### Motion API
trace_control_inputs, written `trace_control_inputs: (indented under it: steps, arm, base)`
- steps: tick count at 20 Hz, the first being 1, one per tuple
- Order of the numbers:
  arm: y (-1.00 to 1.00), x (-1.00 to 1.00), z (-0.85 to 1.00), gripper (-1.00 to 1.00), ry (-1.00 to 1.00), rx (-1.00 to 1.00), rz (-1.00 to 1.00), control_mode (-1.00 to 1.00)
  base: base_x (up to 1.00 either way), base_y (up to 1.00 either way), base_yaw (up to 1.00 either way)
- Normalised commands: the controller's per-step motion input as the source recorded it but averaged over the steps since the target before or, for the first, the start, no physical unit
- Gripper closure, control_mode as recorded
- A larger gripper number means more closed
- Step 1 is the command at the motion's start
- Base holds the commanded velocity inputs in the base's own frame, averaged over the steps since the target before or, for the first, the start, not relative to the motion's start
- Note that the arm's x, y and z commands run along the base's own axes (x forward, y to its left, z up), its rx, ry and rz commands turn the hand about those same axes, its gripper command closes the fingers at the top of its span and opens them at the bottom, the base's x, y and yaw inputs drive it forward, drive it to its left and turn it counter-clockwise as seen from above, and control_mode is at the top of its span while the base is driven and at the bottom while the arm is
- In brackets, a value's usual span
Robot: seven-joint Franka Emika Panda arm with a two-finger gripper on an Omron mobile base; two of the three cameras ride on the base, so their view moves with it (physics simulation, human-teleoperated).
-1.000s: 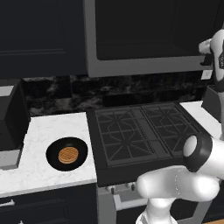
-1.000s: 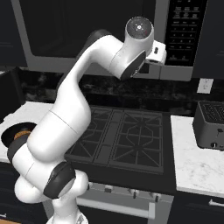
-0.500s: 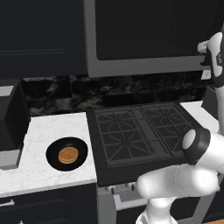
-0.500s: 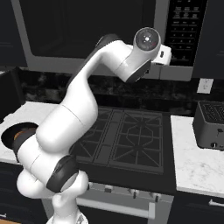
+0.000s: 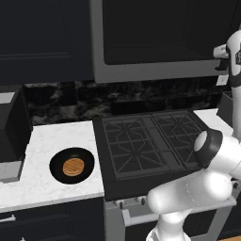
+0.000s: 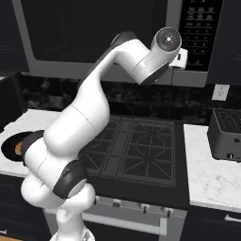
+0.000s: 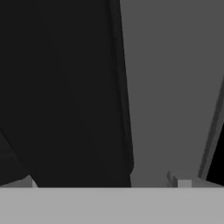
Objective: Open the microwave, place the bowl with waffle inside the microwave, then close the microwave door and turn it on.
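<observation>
A white marble desk (image 5: 42,183) runs either side of a black gas stove (image 5: 150,141), with dark cupboards above and a black veined backsplash behind. The microwave (image 5: 155,70) hangs over the stove, its door (image 5: 160,28) shut. The bowl (image 5: 72,165) sits on the left desk, near the stove's left edge, the waffle (image 5: 73,166) lying flat inside it. From the right base view the bowl (image 6: 10,145) is half hidden behind the arm. That view also shows a toaster (image 6: 227,134) on the right desk and the microwave's button panel (image 6: 197,33). The hand is raised at the microwave's right side; the jaws stand wide and hold nothing (their tips barely show in the hand view).
</observation>
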Motion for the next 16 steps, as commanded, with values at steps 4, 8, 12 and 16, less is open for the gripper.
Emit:
trace_control_inputs:
  steps: [4, 8, 12, 16]
  arm:
    - [0.81, 0.69, -1.0, -1.0, -0.24, -0.34, 0.0, -1.0]
    - [1.0, 0.82, -1.0, 1.0, -0.26, -0.46, -0.04, -1.0]
    - [0.82, 0.97, -0.49, 1.0, -0.12, -0.25, -0.07, -1.0]
    - [0.06, 1.0, -0.01, 1.0, 0.03, 0.04, 0.0, -1.0]
  base:
    - [0.0, 0.0, 0.0]
    - [0.0, 0.0, 0.0]
    - [0.0, 0.0, 0.0]
    - [0.0, 0.0, 0.0]
